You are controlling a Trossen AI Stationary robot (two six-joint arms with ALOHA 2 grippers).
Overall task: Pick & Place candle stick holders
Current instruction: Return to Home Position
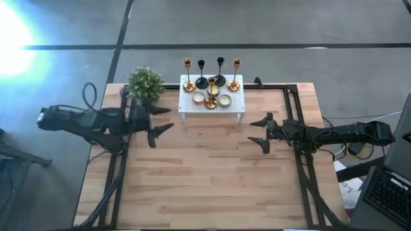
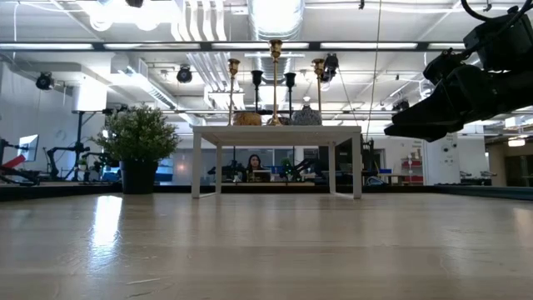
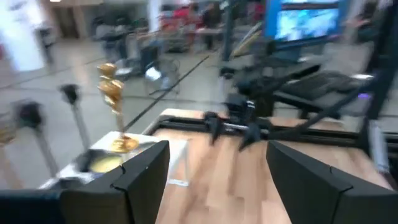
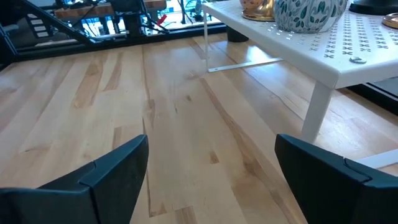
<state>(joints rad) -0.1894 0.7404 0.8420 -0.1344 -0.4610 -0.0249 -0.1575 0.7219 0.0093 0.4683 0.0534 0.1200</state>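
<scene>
Several candle stick holders stand by their round bases on the white rack [image 1: 212, 102] at the table's far edge: gold ones [image 1: 188, 74] [image 1: 236, 74] [image 1: 211, 93] and black ones [image 1: 201, 74] [image 1: 220, 70]. In the low view they rise above the rack top [image 2: 275, 83]. My left gripper [image 1: 162, 119] hangs open above the table, left of the rack, beside the plant; its wrist view shows a gold holder [image 3: 115, 99]. My right gripper [image 1: 259, 132] is open above the table, right of the rack, with nothing between its fingers [image 4: 211, 180].
A bushy potted plant [image 1: 145, 83] stands at the far left, next to the rack. Small bowls [image 1: 225, 100] and a patterned cup [image 4: 305, 12] sit on the rack. Bare wooden tabletop [image 1: 205, 179] lies between the arms and toward the near edge.
</scene>
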